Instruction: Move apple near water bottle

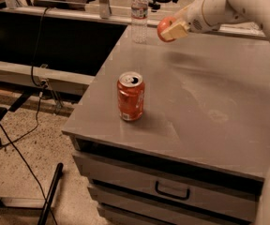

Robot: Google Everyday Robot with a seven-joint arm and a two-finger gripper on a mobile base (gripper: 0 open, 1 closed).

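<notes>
camera view: apple (pixel 163 27) aloft near bottle (pixel 139 14).
gripper (pixel 171 30) grasps it above the table (pixel 228 93), well clear of the can (pixel 130 97), likely to set down beside the bottle.

White arm (pixel 228 6) stretched in from right, raised hand (pixel 173 30) gripping apple (pixel 163 27)

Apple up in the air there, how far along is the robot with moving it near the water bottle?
Done: the apple is off the cabinet top, jaws shut on it. In hand: the gripper holds it in the air over the cabinet's far end, not far from the water bottle. Left: lower it, set it down beside the bottle and let go.
</notes>
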